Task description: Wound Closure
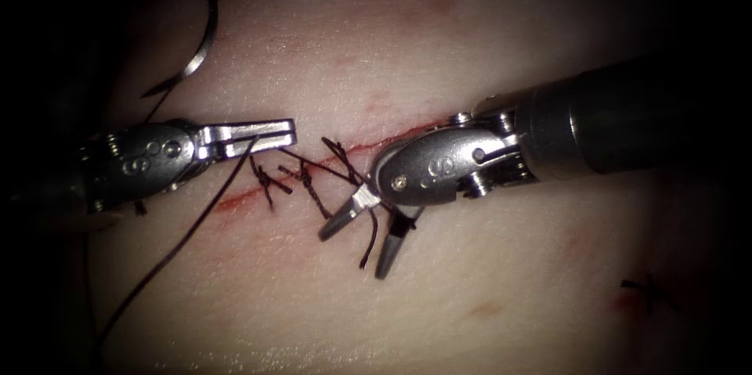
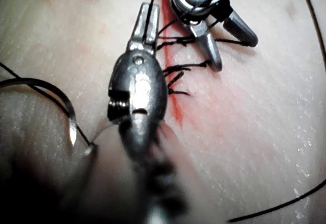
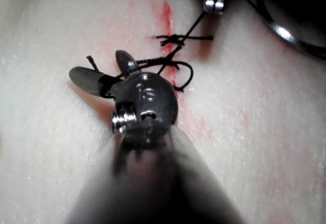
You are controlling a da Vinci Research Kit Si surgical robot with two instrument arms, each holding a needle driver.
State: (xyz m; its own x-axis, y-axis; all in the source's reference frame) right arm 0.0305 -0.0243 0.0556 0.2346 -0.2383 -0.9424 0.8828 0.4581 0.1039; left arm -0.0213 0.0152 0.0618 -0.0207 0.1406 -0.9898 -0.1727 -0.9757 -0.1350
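Endoscope view: the pale pork-belly tissue [image 1: 486,46] carries a thin red cut [image 1: 235,201] running from lower left to upper right, crossed by dark knotted stitches [image 1: 307,181]. The left arm's steel needle-driver hand [image 1: 266,136] lies over the left part of the cut, its long axis pointing right, clenched on the dark thread [image 1: 188,234], which drops from the jaws down and to the left across the tissue. The right arm's steel needle-driver hand [image 1: 364,238] comes in from the right and points down-left, released, its two jaws spread apart with a short thread end hanging between them; it grasps nothing. The curved steel needle [image 1: 205,38] lies free on the tissue, up and left of the left hand and well apart from the cut, not in the tissue and in neither hand; the left hand is much the nearer to it.

Left wrist view: the left hand [image 2: 146,23] is shut on thread, just beside the cut [image 2: 175,107]; the right hand [image 2: 226,43] gapes over the stitches, and the needle [image 2: 61,99] arcs behind the left tool.

Right wrist view: the right hand [image 3: 104,71] stands open beside the stitches [image 3: 175,40], with thread looped by it. No containers are here
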